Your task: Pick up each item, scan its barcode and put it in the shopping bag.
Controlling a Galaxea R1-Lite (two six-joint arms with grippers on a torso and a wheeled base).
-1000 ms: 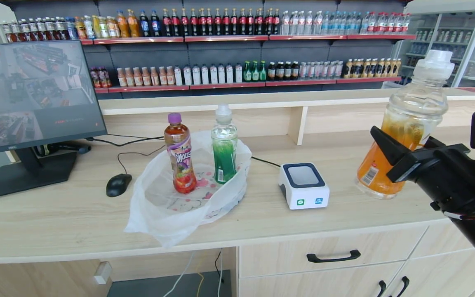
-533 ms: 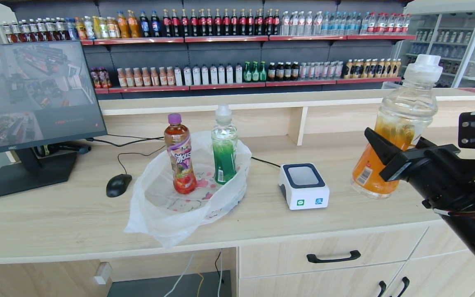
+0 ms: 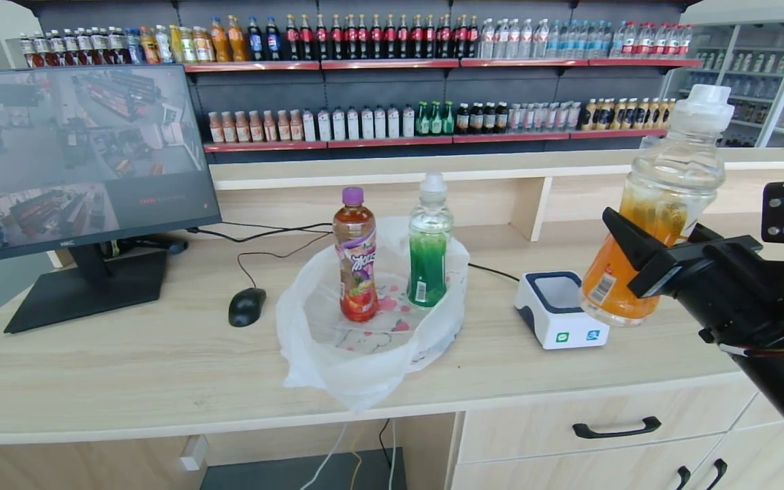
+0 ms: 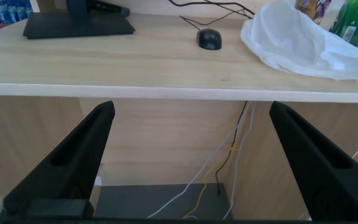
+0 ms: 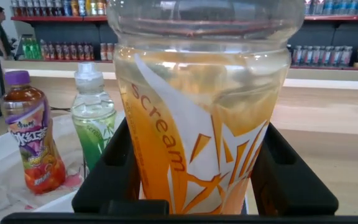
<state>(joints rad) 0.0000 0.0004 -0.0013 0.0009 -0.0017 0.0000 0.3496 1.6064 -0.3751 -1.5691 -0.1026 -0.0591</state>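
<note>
My head camera looks forward and down over the counter (image 3: 126, 367) toward the drink shelves (image 3: 392, 64). My left wrist camera sits low, facing the counter's front edge. My right wrist camera is close against the orange bottle (image 5: 197, 124). All three catch the shopping bag (image 3: 365, 347).

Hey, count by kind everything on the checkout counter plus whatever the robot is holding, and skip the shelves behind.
Shopping bag: 1
Drink bottles: 3 (purple-capped bottle and green bottle standing in it, orange bottle held in the right gripper)
Barcode scanner: 1
Computer mouse: 1
Monitor: 1
Total: 7
</note>
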